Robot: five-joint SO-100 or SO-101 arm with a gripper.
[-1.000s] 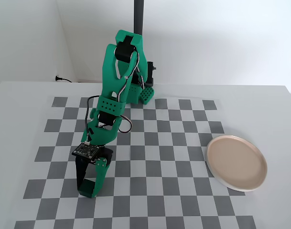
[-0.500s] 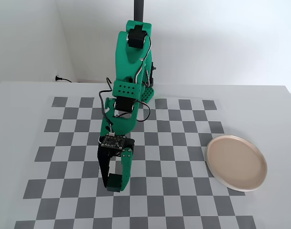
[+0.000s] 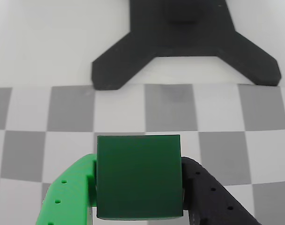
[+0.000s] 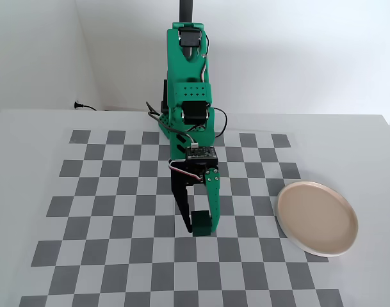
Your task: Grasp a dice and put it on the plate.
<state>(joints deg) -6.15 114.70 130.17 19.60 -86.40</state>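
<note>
**Dice clamped in my gripper, above the checkered mat**

I held the dice [image 3: 138, 176] between my two fingers, my gripper [image 4: 200, 224] closed tight on it. In the wrist view the dark green cube filled the lower middle of the frame, its plain front face square to the camera, with my bright green finger [image 3: 69, 197] pressed against its left side and my black finger [image 3: 212, 197] against its right. Both fingers touched the cube's flanks.

In the fixed view my arm [image 4: 188, 96] stood tall near the far edge of the checkered mat [image 4: 86, 204], and my wrist pointed downward with the fingers reaching toward the squares near the mat's middle. The dice showed there as a small dark block [image 4: 200, 224] at my fingertips. Its underside hung well clear of the mat.

The plate [image 4: 317, 218] lay well to the right in the fixed view, at the mat's right edge, pale pinkish-beige, well apart from my gripper.

Beyond the dice, the wrist view showed a black, splayed stand foot [image 3: 184, 42] on the white table [image 3: 39, 42] past the mat's edge.
</note>
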